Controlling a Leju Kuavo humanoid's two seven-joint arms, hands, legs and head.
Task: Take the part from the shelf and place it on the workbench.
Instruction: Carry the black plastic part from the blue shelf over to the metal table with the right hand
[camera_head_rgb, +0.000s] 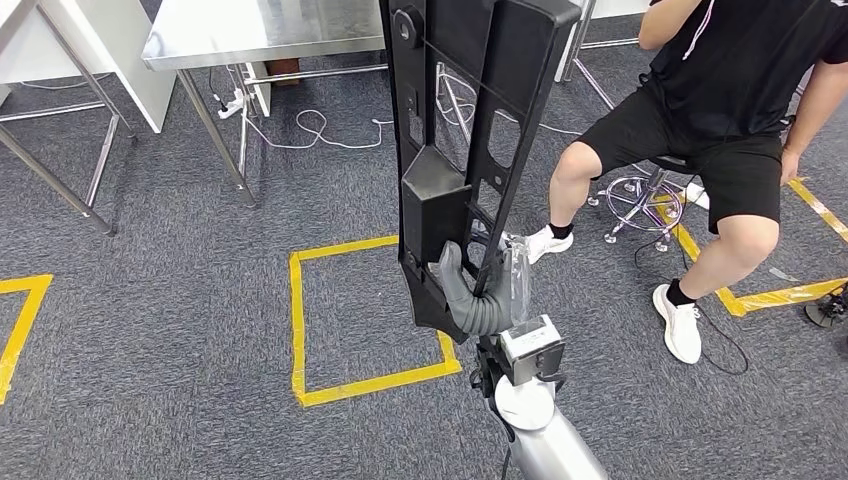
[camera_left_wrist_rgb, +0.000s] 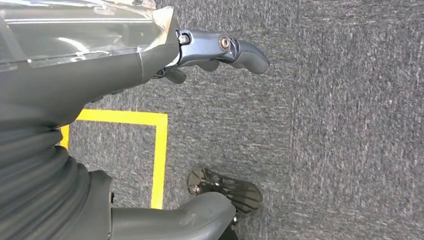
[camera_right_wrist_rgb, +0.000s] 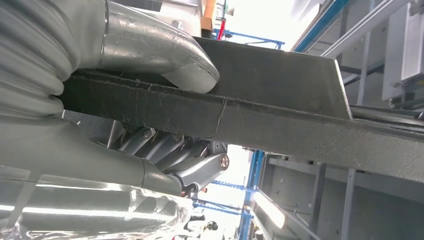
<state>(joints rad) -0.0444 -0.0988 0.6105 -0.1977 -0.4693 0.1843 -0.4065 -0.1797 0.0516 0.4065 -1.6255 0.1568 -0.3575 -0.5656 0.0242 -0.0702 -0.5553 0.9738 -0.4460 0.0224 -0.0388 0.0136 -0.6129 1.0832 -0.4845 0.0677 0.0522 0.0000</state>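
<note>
Part (camera_head_rgb: 470, 110): a long black plastic panel with slotted cut-outs and a raised box-like block low on its length, held upright in the air in front of the robot, above the grey carpet (camera_head_rgb: 180, 300). In the head view its lower end sits in the right hand (camera_head_rgb: 480, 290), whose grey thumb curls over the panel's near face while the rest of the hand lies behind it. In the right wrist view the panel's thick, rough-edged rim runs between the thumb (camera_right_wrist_rgb: 165, 55) on one face and the darker fingers (camera_right_wrist_rgb: 170, 150) folded against the other, so the hand clamps the part from both sides. The upper end of the part reaches past the top edge of the head view.

Left hand (camera_left_wrist_rgb: 150, 65): seen in the left wrist view above the carpet, its dark fingers (camera_left_wrist_rgb: 235, 50) stretched out and apart from the thumb (camera_left_wrist_rgb: 190, 215), with nothing between them.

Surroundings: a square outlined in yellow tape (camera_head_rgb: 360, 320) lies on the carpet just below and left of the part in the head view. A steel table (camera_head_rgb: 250, 35) stands beyond it, with a white cable (camera_head_rgb: 310, 130) trailing on the floor beneath. A seated person (camera_head_rgb: 720, 130) in black clothing and white shoes sits on a wheeled stool (camera_head_rgb: 640, 195) to the right of the part.
</note>
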